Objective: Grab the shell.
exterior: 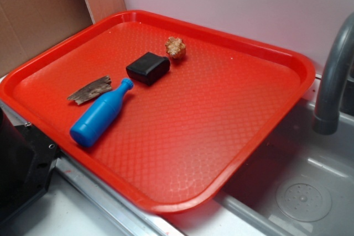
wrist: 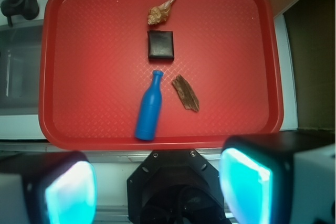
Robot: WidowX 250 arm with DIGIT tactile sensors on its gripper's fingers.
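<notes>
The shell (exterior: 175, 47), small, knobbly, tan and cream, lies on the red tray (exterior: 232, 114) near its far edge, just behind a black box (exterior: 147, 67). In the wrist view the shell (wrist: 159, 12) sits at the top, above the black box (wrist: 160, 44). My gripper (wrist: 157, 190) is high above the tray's near edge, over the robot base, far from the shell. Its jaws stand wide apart with nothing between them; the cyan pads (wrist: 71, 195) show at the bottom corners. The gripper is out of the exterior view.
A blue bottle (exterior: 100, 115) lies on the tray next to a flat brown bark-like sliver (exterior: 90, 89). A grey tap (exterior: 334, 75) and sink (exterior: 304, 192) are to the right. The black robot base (exterior: 22, 164) is at the left. Cardboard (exterior: 38, 9) stands behind.
</notes>
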